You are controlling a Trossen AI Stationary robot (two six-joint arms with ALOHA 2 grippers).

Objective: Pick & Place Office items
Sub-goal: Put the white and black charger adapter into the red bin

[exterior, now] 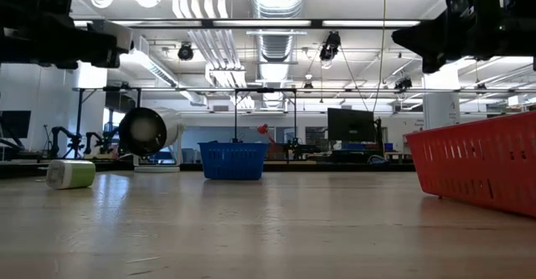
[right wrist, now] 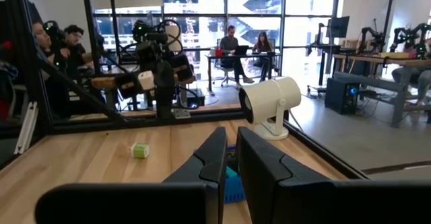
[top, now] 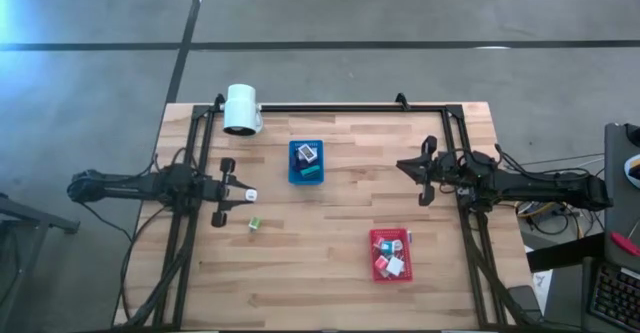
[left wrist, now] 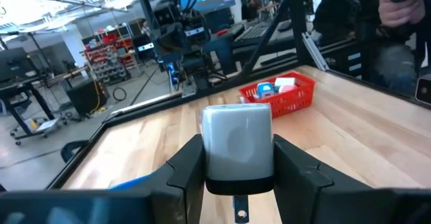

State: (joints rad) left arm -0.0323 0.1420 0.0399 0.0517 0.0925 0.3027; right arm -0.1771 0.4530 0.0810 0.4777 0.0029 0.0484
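Left gripper point(top: 247, 194) clamps a white block point(left wrist: 237, 148).

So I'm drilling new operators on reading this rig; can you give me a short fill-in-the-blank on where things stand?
1. The left gripper is shut on a small ____ block.
2. One green-and-white item lies loose on the table, nearest the ____ arm.
3. The tray closest to the white projector is the ____ tray.
4. The right gripper hangs above the table holding ____.

Missing words: white; left; blue; nothing
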